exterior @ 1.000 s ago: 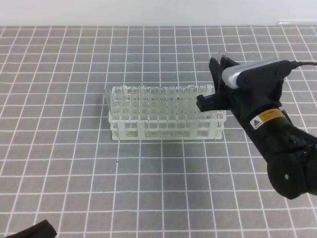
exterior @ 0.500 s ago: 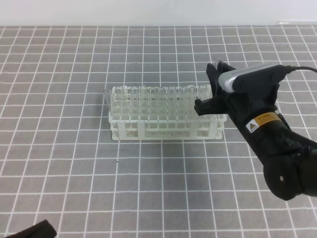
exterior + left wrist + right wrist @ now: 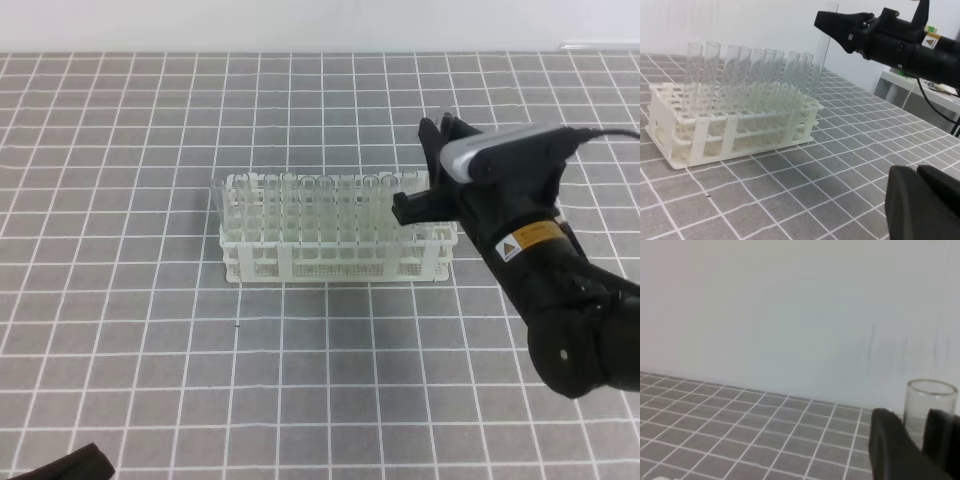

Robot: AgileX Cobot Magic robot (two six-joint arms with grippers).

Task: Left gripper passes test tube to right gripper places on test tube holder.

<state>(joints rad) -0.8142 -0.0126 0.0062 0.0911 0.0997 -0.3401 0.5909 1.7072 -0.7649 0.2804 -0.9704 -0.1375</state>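
Right black two-fingered gripper with yellow sticker (image 3: 428,165) is clamped on the slender clear glass test tube (image 3: 821,55), upright over the right end of the white lattice rack (image 3: 330,258). Centre the tube over a free hole, lower straight, then release. Target hole hidden behind racked tubes. Left black gripper (image 3: 922,205) closed, empty, cropped at frame corner.

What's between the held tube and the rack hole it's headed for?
Nothing visible. The right hand holds the test tube upright over the near end of the test tube holder, its lower end among the racked tubes. Which hole, I cannot tell.
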